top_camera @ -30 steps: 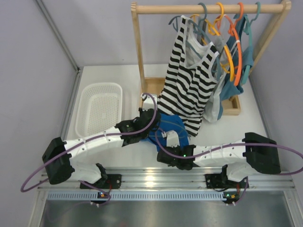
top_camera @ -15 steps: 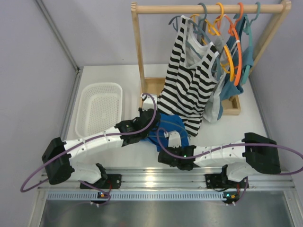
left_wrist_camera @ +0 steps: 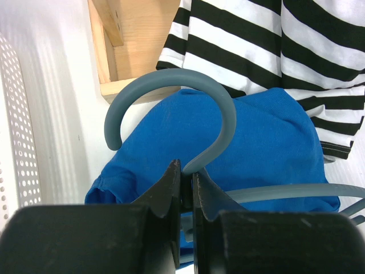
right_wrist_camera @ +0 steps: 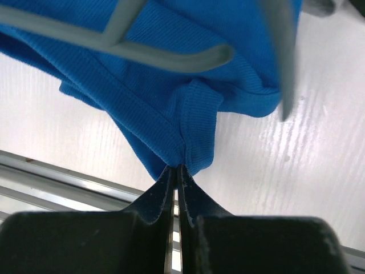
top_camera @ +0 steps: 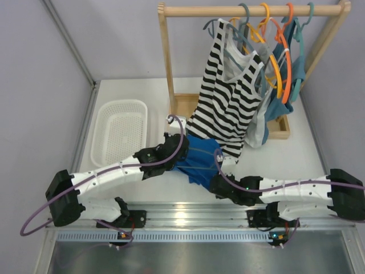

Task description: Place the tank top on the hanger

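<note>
Royal-blue tank top (top_camera: 197,161), soft and rumpled, bunched low over the white bench (top_camera: 279,155), one ribbed seam edge pinched in the right end effector (right_wrist_camera: 177,171). Slate-blue hanger (left_wrist_camera: 171,76) right on top of it: hook curling up and over, neck clamped by the left end effector (left_wrist_camera: 185,177), thin bars crossing the blue cloth.

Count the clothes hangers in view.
5. Four hook over the wooden rail: a grey-blue hanger, yellow hanger, orange hanger and teal hanger. The left gripper holds the slate-blue hanger by its hook, over the tank top. Garments may hide more.
</note>
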